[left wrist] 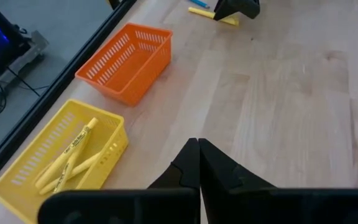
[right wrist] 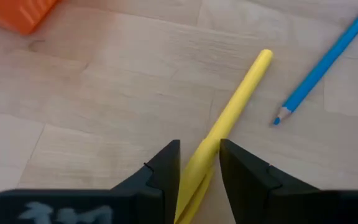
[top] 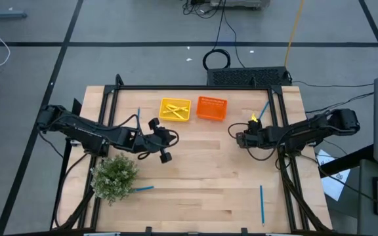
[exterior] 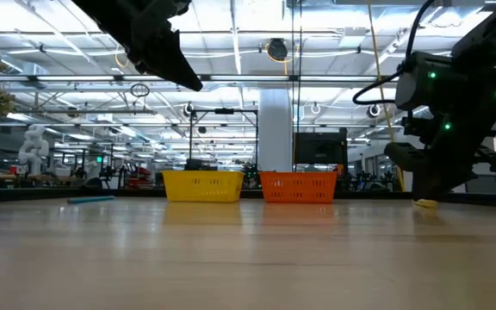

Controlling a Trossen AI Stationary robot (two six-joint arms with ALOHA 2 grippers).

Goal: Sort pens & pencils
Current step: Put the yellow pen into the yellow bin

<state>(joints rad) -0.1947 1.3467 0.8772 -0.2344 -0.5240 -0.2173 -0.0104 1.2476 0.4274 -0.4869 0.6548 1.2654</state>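
A yellow pen (right wrist: 241, 93) lies flat on the table at the far right, next to a blue pencil (right wrist: 319, 68). My right gripper (right wrist: 199, 148) is down over the pen's near part, open, with one finger on each side of it. My left gripper (left wrist: 199, 149) hangs shut with nothing in it above the table's middle left. Several yellow pens (left wrist: 67, 162) lie in the yellow tray (top: 174, 109). The orange tray (top: 211, 108) beside it shows nothing inside. More blue pencils lie at the near right (top: 262, 203), by the plant (top: 143, 189) and at the far left (top: 138, 117). My right gripper comes slanting down from the table's right onto the yellow pen's near part (right wrist: 211, 144), fingers across it. One finger (right wrist: 241, 168) lies against the pen's side. A strip of wood shows between the pen and the other finger (right wrist: 163, 168). The pen rests flat on the table.
A bushy green plant (top: 115, 176) stands at the near left, close to the left arm. The two trays sit side by side at the far middle. Bare wood lies in the middle and near part of the table (top: 202, 183).
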